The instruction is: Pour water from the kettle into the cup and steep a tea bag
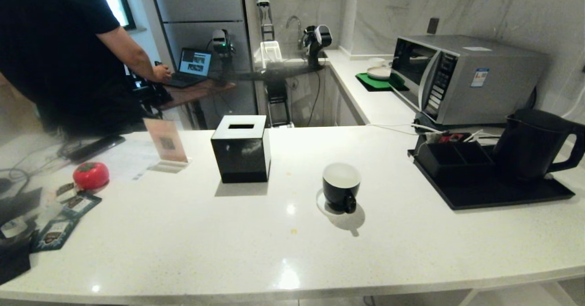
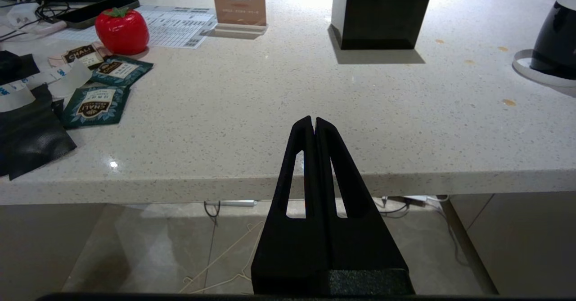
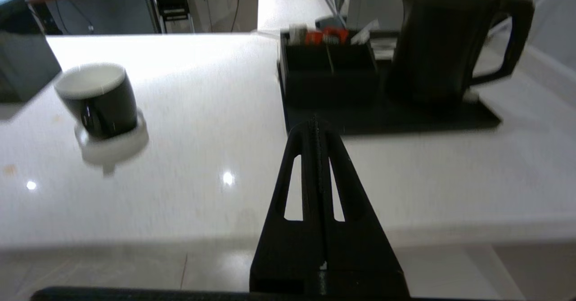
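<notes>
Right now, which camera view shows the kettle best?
The head view: the kettle stands sharp on the black tray, though its handle touches the picture's edge. The right wrist view shows it whole but blurred. The left wrist view does not show it.

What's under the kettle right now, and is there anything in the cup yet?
The kettle stands on a black tray, beside a black compartment box. Its base is hidden. The cup sits on a white coaster; its white inside looks empty.
</notes>
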Controlling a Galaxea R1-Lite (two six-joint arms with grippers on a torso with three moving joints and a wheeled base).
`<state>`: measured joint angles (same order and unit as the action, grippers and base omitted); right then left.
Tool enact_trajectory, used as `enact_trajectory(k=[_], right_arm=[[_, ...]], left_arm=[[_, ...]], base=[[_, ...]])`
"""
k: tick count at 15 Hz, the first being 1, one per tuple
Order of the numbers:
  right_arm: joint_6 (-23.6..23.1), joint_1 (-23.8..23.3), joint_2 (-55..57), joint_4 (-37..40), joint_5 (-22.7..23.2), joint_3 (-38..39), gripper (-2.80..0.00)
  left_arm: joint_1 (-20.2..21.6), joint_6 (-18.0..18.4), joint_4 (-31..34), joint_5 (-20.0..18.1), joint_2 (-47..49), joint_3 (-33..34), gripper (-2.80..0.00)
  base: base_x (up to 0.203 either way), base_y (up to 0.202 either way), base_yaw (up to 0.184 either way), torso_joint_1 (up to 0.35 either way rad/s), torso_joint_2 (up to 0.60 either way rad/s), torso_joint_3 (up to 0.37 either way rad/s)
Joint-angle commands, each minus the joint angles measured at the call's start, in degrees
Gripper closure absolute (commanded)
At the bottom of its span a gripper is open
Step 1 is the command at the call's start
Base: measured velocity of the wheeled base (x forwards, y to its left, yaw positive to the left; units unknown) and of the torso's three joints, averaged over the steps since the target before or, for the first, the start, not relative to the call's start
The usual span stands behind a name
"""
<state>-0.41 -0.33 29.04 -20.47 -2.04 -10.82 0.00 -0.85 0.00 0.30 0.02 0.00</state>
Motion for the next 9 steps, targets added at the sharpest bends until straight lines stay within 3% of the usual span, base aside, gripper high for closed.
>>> enact_trajectory(k=[1, 9], right_arm=[[0.05, 0.01, 11.49, -0.45, 0.0, -6.21, 0.0], [-2.83, -1.84, 50.33, -0.44, -0.09, -48.2, 0.0]], left_arm=[[0.0, -0.03, 0.0, 0.05, -0.02, 0.0, 0.0], [0.0, -0.03, 0.0, 0.05, -0.02, 0.0, 0.0]], base=[[0.0, 0.0, 0.0, 0.0, 0.0, 0.0], [0.0, 0.0, 0.0, 0.0, 0.0, 0.0]])
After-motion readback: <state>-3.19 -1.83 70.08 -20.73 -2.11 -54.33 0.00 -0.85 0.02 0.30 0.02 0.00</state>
